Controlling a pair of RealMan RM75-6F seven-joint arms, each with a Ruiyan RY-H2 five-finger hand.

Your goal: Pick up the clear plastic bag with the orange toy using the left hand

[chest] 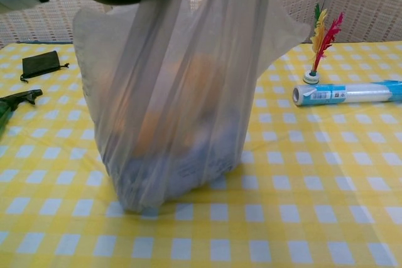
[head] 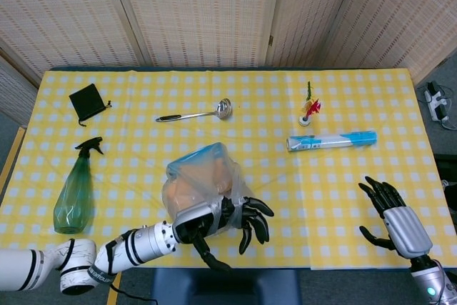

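1. low in the head view, left of centre, the left hand (head: 214, 221) grips the top of the bag (head: 202, 185); its dark fingers (head: 251, 218) curl downward at the bag's right side, with bunched plastic caught under the palm.
2. the bag holds an orange toy (chest: 182, 101), blurred through the film, with something grey-blue beneath it. in the chest view the plastic is drawn up taut to the hand at the top edge of the frame, while the bag's bottom seems to rest on the table (chest: 326, 218).
3. at the lower right corner of the head view the right hand (head: 395, 219) hangs near the table's edge, fingers spread and holding nothing, well apart from the bag.
4. left of the bag in the head view lies a green spray bottle (head: 76, 191), and a black pouch (head: 88, 101) sits toward the upper left.
5. above the bag lies a ladle (head: 196, 113). to its right a feather shuttlecock (head: 309, 109) stands upright, just above a blue-capped roll (head: 332, 140) lying flat.
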